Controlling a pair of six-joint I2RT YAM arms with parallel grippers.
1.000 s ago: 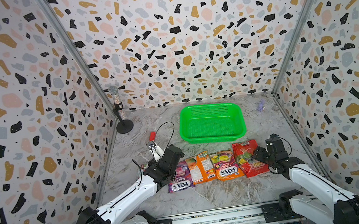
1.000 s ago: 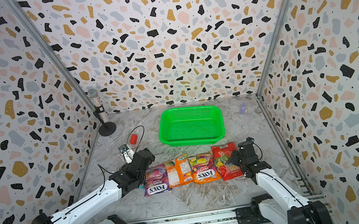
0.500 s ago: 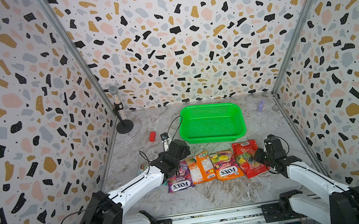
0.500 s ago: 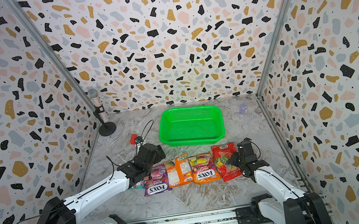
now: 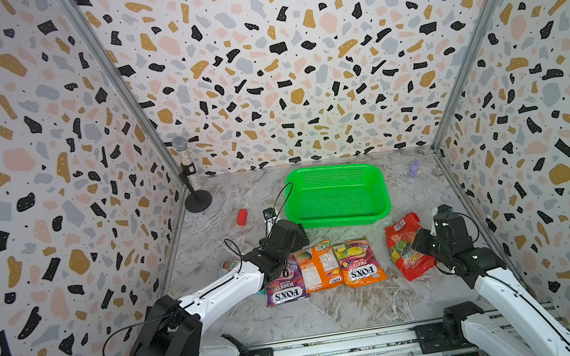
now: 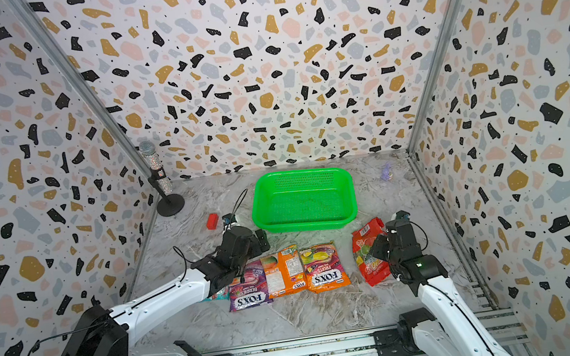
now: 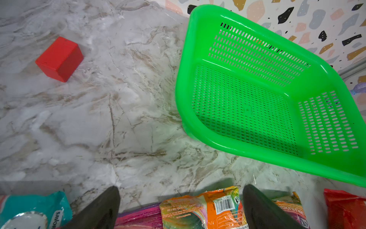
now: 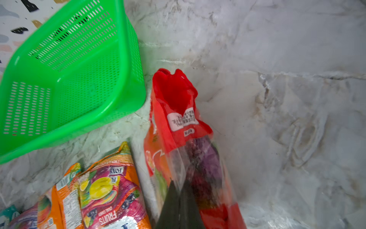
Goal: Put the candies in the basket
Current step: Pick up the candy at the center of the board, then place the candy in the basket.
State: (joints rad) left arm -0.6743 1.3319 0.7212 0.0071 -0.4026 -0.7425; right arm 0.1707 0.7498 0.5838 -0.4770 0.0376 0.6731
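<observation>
In both top views the basket [image 5: 342,221] is seen in the far half of the marble table [image 5: 332,312], open side up, its long axis running left to right. All five candy bags are found outside it, in a row nearer than its near rim. The purple bag [image 5: 285,285], the orange bag [image 5: 317,267] and the orange-yellow bag [image 5: 359,263] are laid flat side by side, each with its long axis running near to far. The FOX'S marks on the purple and orange-yellow bags sit at the near ends and are read upside down. The teal bag [image 5: 229,268] is at the left end, largely covered by the left arm. The red bag [image 5: 403,245] is set apart on the right, long axis near to far, its barcode end pointed at the basket's right near corner. The right gripper [image 5: 417,241] is placed at its right edge. A red block [image 5: 242,217] is seen left of the basket, a microphone on a stand [image 5: 189,173] in the far left corner, and a small purple object [image 5: 413,167] far right.

In the left wrist view the left gripper [image 7: 181,187] is shown with jaws wide, spread over the far ends of the purple and orange bags and holding nothing. Only bare table is seen between it and the basket.

In the right wrist view the right gripper's jaws are pressed together on the red bag, which is seen nearly edge-on. Whether it is clear of the table cannot be told.
</observation>
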